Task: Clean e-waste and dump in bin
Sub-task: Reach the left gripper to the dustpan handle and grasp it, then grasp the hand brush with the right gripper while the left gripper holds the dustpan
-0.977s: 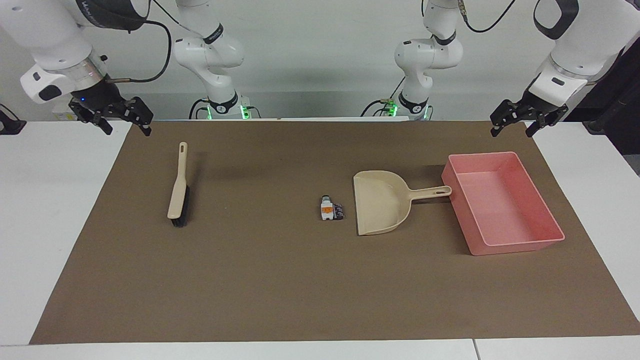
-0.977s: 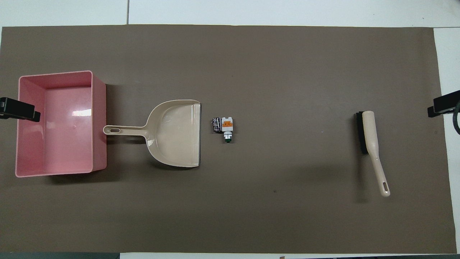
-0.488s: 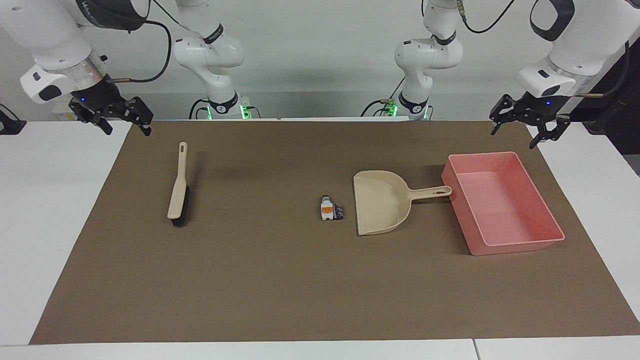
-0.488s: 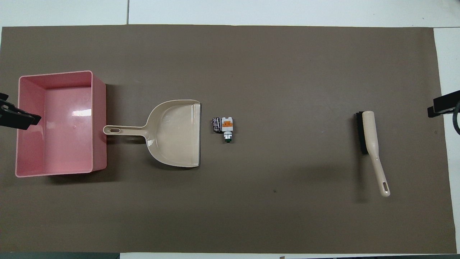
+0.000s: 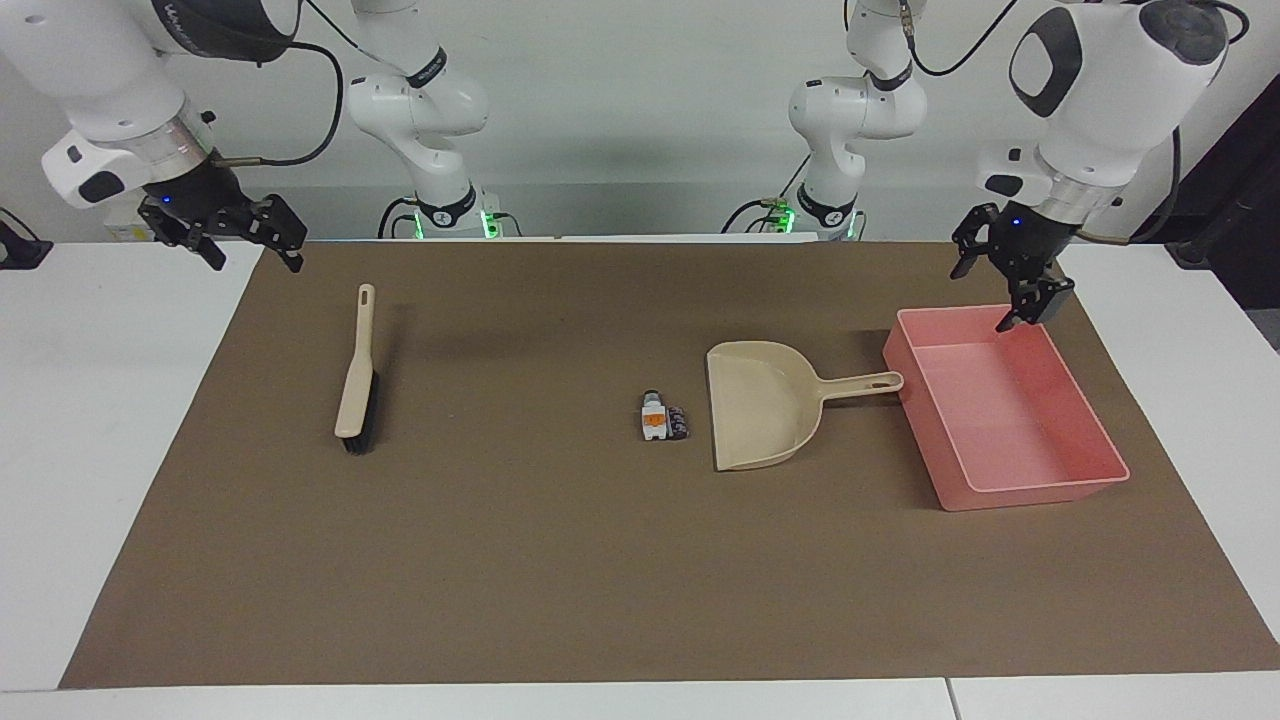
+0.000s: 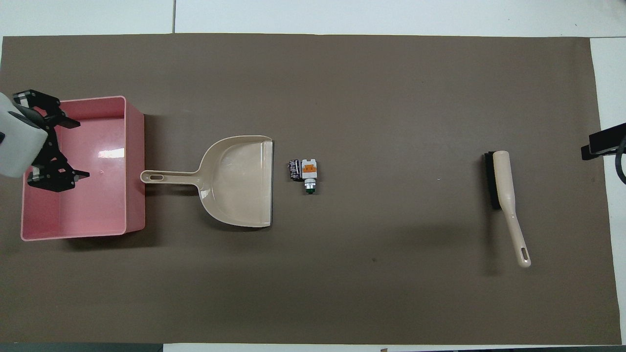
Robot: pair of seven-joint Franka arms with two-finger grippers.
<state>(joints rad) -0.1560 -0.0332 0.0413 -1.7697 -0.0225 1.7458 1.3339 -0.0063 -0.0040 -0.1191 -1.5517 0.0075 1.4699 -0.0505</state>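
As it sits, pink bin (image 5: pixel 1010 490) holds nothing

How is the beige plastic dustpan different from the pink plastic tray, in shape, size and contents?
The beige plastic dustpan is smaller than the pink rectangular plastic tray. The dustpan has a long handle and one open edge, which faces the two small electronic scraps; the tray has no handle and sloped walls on all four sides. The dustpan is rounded toward its handle; the tray is rectangular. Both are empty, lie flat on the brown mat and sit beside each other.
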